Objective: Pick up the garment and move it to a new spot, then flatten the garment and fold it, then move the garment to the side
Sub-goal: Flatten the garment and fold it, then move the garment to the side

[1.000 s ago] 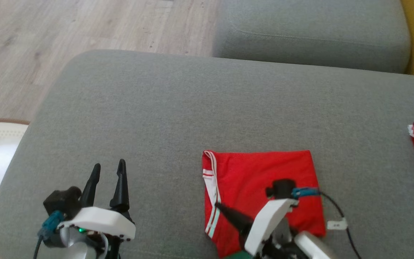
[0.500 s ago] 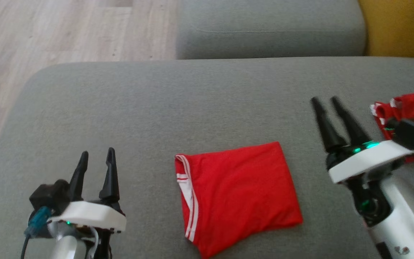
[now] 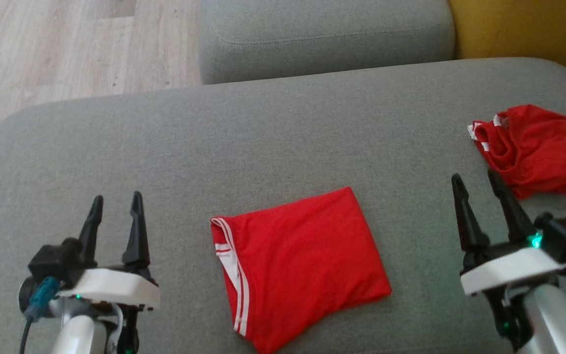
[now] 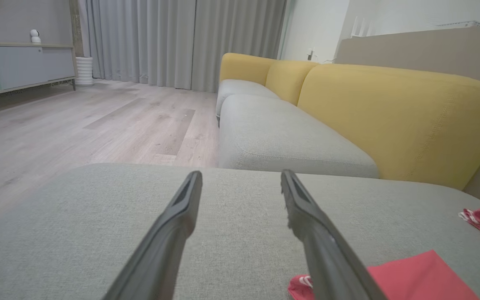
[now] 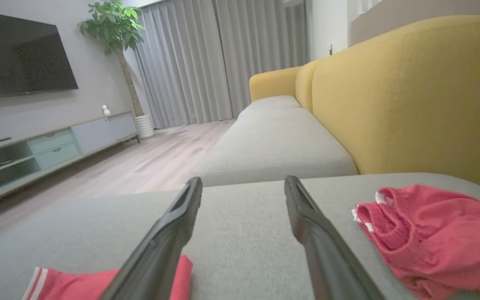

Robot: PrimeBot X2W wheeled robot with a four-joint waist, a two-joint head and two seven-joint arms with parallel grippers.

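Left gripper point(image 3: 117, 196), right gripper point(image 3: 474, 175): jaws apart. Risk of unfolding folded red white-striped garment point(image 3: 302, 260), lower centre, by pinching one layer.

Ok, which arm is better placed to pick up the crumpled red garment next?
Probably right. The right gripper is open just beside the crumpled garment; the left gripper sits beyond the folded garment.

garment point(image 3: 302, 265) on cushion point(image 3: 263, 137), second garment point(image 3: 533, 147) to its right (apart)

Grey sofa seat point(image 3: 263, 147): folded garment point(image 3: 302, 265), crumpled red garment point(image 3: 538, 147).
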